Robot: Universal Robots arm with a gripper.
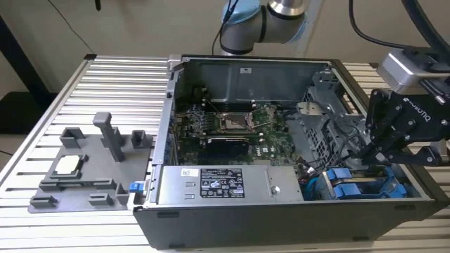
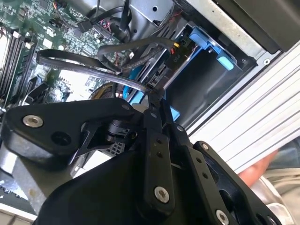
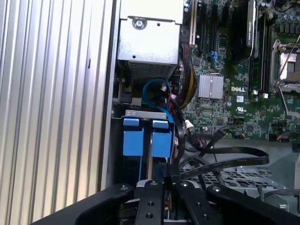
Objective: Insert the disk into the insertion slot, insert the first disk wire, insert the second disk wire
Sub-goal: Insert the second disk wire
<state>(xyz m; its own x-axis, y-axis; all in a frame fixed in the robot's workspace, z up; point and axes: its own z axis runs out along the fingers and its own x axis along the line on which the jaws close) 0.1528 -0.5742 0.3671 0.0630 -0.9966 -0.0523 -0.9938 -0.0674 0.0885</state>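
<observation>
**Black wire pinched at the blue bay**

Black, flat and ribbon-like, the wire (image 2: pixel 84 63) is held by the gripper (image 2: pixel 154 101). Jaws are seen nearly closed in both wrist views, w/ just the thin wire between the tips. In the exterior view the gripper (image 1: pixel 367 154) is placed over the case (image 1: pixel 281 221) at that view's right, just above the drive bay.

The disk (image 3: pixel 143 138) is seated in that bay, in the case corner beside the grey power box (image 1: pixel 225 184). Its bright blue plastic frame and tabs are shown; the metal body is mostly hidden. Whether any plug is already seated can't be told.

Judged advice for the step in hand: the plug should be kept square to its socket and pushed straight, not at an angle. The wire is springy and loops back over the board (image 3: pixel 225 164), so a twist could be passed into the plug; grip should be kept close to the plug end. Nearby cables are crowded, so a snag is possible.

Textures: glossy blue plastic, matte black fingers, dull grey sheet-metal case walls, green board (image 1: pixel 232 126), ribbed aluminium table (image 1: pixel 119 74), grey moulded tray (image 1: pixel 84 168) well apart at the exterior view's left.
</observation>
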